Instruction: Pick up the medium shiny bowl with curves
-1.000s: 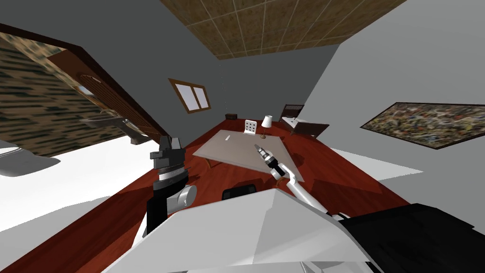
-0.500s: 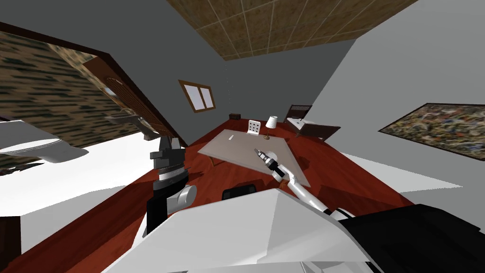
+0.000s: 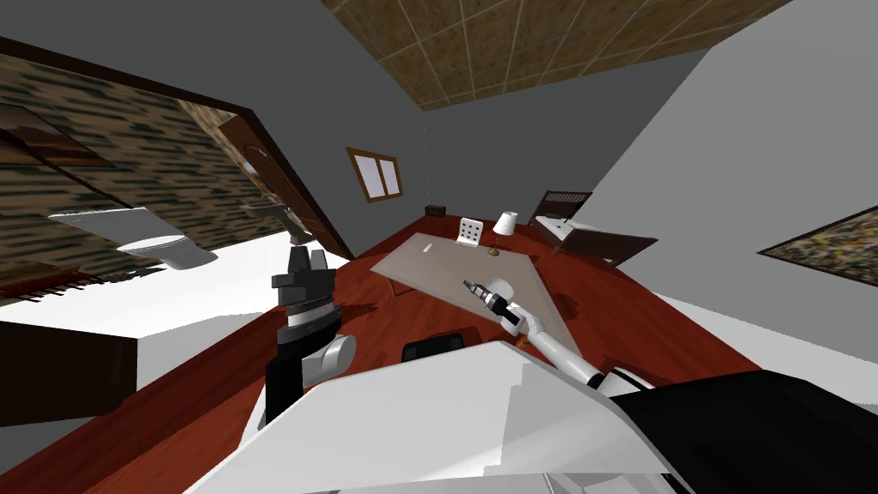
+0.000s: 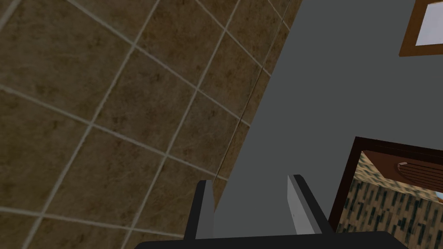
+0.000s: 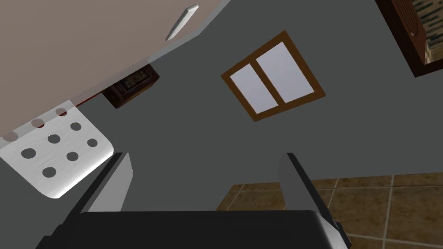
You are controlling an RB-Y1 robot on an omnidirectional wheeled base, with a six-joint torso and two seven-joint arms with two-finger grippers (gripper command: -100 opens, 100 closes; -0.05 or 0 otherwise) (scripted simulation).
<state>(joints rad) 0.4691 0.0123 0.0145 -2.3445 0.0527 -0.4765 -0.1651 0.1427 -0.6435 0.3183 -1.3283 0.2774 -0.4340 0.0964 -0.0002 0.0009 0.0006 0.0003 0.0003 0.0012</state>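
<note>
hovering right gripper (image 3: pixel 468 284) near table (image 3: pixel 446 266), fingers (image 5: pixel 119 177) apart

Head camera overlooks the distant table (image 3: pixel 442 270); both wrist cameras share its window (image 5: pixel 272 82).

The floor (image 3: pixel 677 334) is glossy red-brown wood — the table (image 3: pixel 446 270) top matt and smooth, the ceiling (image 3: pixel 532 43) mottled brown tiles.

A small pale grey sliver (image 3: pixel 428 249) lies flat on the beige counter (image 3: pixel 446 274), toward its far edge. It looks thin, elongated and slightly glossy with rounded ends. It is not a bowl seen edge-on.
</note>
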